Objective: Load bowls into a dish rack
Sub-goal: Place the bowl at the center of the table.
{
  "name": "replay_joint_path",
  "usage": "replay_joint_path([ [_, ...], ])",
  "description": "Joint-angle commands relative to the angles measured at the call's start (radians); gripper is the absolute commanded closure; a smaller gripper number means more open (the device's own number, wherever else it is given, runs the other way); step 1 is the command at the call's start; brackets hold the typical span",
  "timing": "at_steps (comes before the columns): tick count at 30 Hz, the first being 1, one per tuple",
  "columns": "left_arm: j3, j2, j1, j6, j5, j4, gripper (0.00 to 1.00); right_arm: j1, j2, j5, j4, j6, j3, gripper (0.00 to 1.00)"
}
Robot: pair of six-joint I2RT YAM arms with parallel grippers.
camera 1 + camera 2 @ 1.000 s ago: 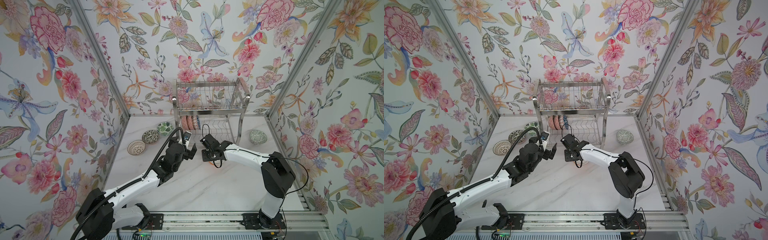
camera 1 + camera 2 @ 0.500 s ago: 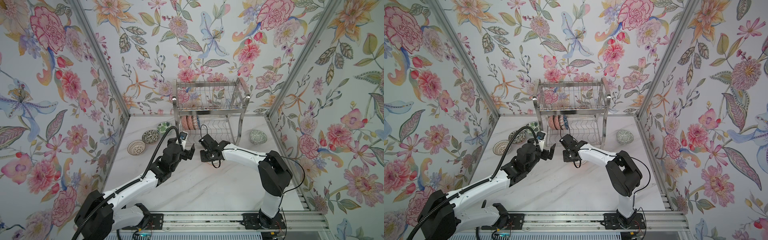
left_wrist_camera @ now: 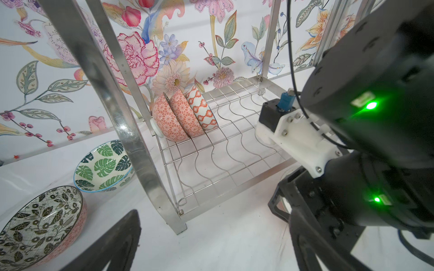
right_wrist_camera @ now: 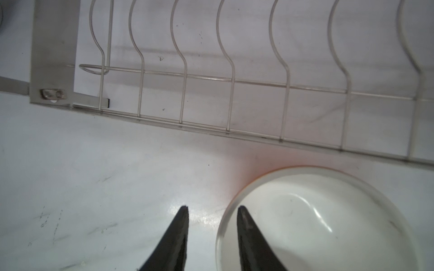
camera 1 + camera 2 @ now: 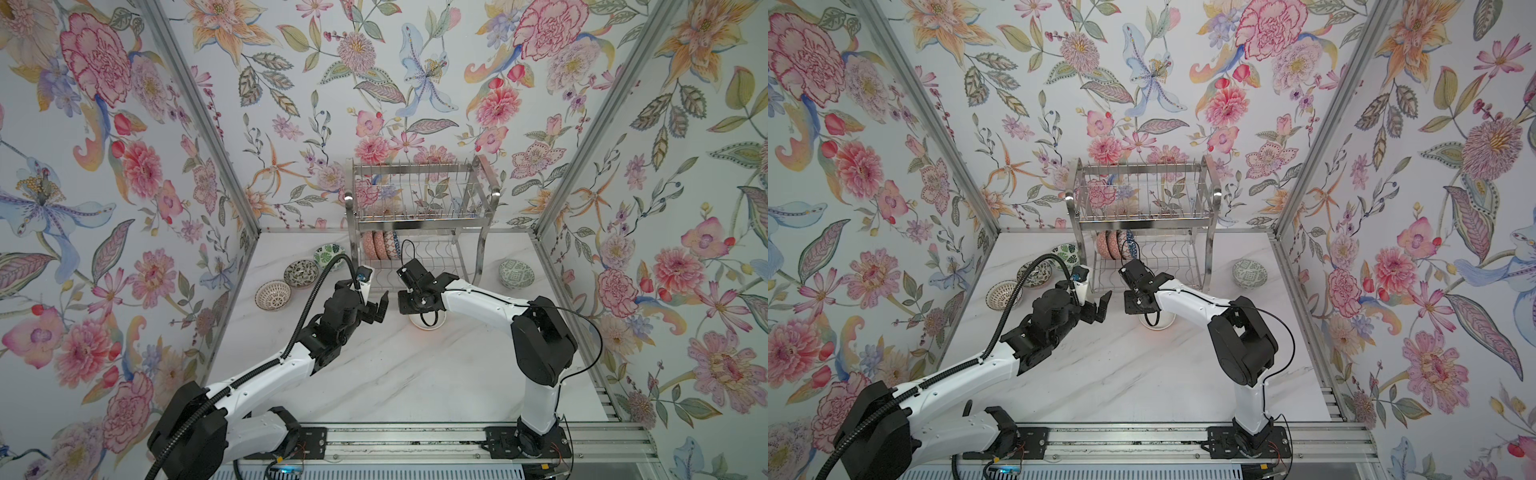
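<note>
The step in hand looks like the pickup of the next bowl. Taking the far wall as 12 o'clock in a top view, the dish rack point(image 5: 415, 199) stands at 12 o'clock on the surface point(image 5: 395, 374); the white bowl point(image 5: 432, 325) sits upright on the surface just at the rack's 6 o'clock side. The right end effector point(image 4: 213, 207) hangs over that bowl's rim, jaws parted and grasping nothing; in the right wrist view 1 finger is inside the bowl and the other outside, over bare surface, so the rim lies between them. The left end effector point(image 5: 377, 307) is spread wide and empty, hovering at the white bowl's 9 o'clock.

3 bowls point(image 3: 183, 117) stand on edge at the 9 o'clock end of the lower tier; the wavy slots beside them are free. 3 more wait near 10 o'clock: a leaf-patterned bowl point(image 5: 329, 255), a black-and-white floral bowl point(image 5: 301, 273) and a line-patterned bowl point(image 5: 273, 295); a green bowl point(image 5: 516, 274) sits at 2 o'clock.

Next, I judge, the right jaws must close on the rim, lift the bowl, tilt it onto its edge and seat it in the free slot beside the 3; a thin rim pinch could slip.
</note>
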Motion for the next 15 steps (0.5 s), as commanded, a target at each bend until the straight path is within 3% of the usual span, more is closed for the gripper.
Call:
replay_joint_path([
  [1,-0.019,-0.026,0.012,-0.026,0.057,-0.019,0.01,-0.003,0.034,0.007,-0.039,-0.003,0.023,0.65],
  [15,-0.037,-0.053,0.013,-0.025,0.151,-0.084,0.01,0.0,0.055,0.015,-0.044,-0.007,-0.009,0.75],
])
